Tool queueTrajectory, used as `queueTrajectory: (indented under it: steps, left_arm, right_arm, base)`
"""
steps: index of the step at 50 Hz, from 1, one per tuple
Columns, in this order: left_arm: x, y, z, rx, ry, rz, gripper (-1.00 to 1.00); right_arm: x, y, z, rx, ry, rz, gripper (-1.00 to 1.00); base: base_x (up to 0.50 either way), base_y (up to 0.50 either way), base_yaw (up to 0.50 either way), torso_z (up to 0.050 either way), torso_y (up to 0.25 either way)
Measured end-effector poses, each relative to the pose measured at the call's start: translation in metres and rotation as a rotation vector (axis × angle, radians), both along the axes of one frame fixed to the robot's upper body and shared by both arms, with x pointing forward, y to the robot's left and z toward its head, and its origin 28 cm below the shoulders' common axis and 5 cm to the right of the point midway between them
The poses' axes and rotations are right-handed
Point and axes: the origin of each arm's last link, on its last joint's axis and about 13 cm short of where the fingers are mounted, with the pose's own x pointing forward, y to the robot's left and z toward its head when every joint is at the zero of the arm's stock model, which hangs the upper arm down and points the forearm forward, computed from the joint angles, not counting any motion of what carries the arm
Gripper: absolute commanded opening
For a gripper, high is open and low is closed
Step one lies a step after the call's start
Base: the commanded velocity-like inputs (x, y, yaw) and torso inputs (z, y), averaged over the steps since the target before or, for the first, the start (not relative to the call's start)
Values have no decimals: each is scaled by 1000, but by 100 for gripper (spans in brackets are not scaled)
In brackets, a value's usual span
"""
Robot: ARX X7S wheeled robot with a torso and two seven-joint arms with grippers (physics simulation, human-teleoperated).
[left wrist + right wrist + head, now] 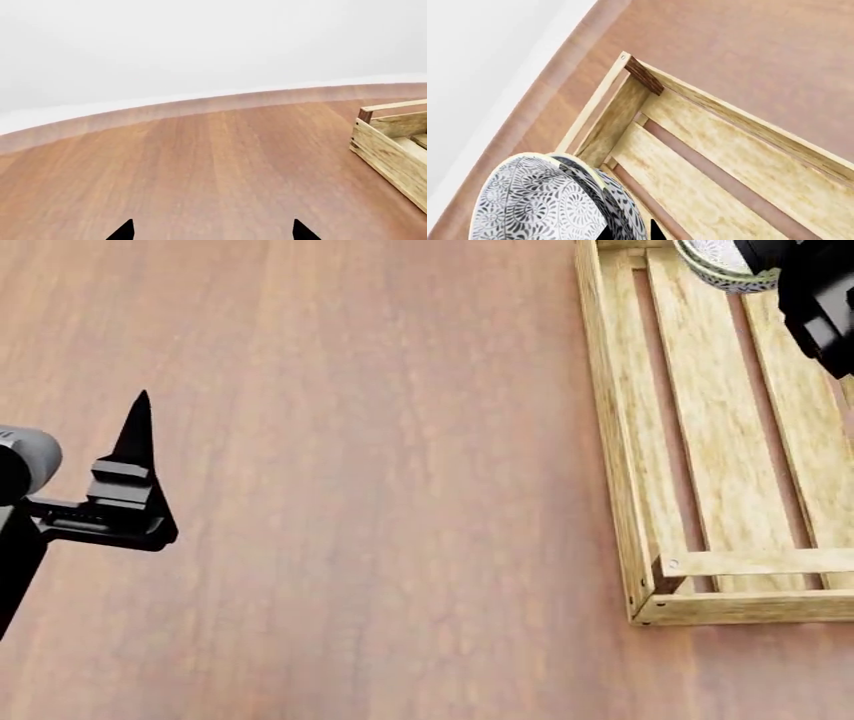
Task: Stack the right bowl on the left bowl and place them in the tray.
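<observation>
My left pincer [134,455] hangs over bare bench [360,480] at about nine o'clock in the head view, well apart from the tray [627,490]; in the left wrist view its two dark fingertips [123,231] stand wide apart with only wood grain between them, so it is wide and holds nothing; the same view shows one corner of the tray [383,150] off to the side and the bench's curved edge [200,106] beyond.

The tray is a long light-wood crate with a slatted bottom, lying at about two to three o'clock in the head view, its near end rail toward four o'clock; bench wood shows through the gaps between the slats.

My right pincer [814,300] is at about one o'clock in the head view, a dark mass over the tray's far end; how its jaws stand I cannot tell from that view; in the right wrist view only a dark sliver of it [627,232] shows at the picture's edge, against the bowls' rim.

The bowls [554,200] are patterned in grey and white; two rims show one inside the other, so they sit stacked; they are over the tray's far end near a corner post [642,75], partly cut off in the head view [714,265]; whether they rest on the slats or hang just above them I cannot tell.
</observation>
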Motion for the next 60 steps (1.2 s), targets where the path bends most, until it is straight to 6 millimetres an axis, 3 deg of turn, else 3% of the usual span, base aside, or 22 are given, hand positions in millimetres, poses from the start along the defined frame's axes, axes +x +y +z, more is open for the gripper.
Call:
queueTrajectory:
  steps: [28, 52, 60]
  left_arm:
    - [-1, 1, -1, 1, -9, 0, 100]
    - [-1, 0, -3, 4, -6, -8, 100]
    - [-1, -1, -3, 19, -7, -18, 100]
  right_arm:
    - [2, -10, -19, 154, 37, -98, -100]
    - [5, -18, -39, 235, -76, -113, -100]
    - [5, -18, -41, 224, -76, -114, -100]
  base:
    - [0, 0, 0, 0, 1]
    - [0, 0, 0, 0, 1]
    - [0, 0, 0, 1, -243]
